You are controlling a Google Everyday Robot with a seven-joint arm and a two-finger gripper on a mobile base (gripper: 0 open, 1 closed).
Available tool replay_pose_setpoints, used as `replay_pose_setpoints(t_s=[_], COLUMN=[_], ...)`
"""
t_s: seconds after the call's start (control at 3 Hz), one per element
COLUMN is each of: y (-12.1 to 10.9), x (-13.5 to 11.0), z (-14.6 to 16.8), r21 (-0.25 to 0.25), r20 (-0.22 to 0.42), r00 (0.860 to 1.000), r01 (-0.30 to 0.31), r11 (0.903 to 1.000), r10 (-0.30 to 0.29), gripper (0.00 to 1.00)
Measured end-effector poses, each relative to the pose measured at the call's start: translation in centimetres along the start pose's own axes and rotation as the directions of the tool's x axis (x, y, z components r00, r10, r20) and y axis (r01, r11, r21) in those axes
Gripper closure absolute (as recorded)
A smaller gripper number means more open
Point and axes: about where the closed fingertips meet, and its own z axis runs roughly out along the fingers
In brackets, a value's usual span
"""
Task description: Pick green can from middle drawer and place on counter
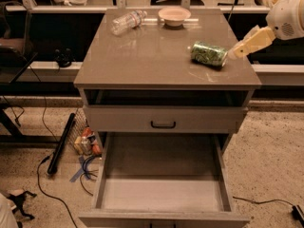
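On the desk, near its right edge, green can lies on its side; middle drawer open. Gripper hangs just beside the can's end, open or closed can't tell. Risk: a nudge rolls it off.

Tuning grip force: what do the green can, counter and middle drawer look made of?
The green can: probably thin metal, shiny print, silver end. The counter: glossy taupe slab, perhaps laminate; it reflects light. The middle drawer: matte grey wood-grain board. The gripper hangs just right of the can.
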Motion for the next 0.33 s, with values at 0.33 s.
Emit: replay_pose_setpoints(t_s=[0.33], y=[0.00], x=[0.00], z=[0.00], r21=[0.000], r20=[0.000], r00=[1.000], r01=[0.000], r11=[1.0000], r10=[0.000], gripper=[0.00])
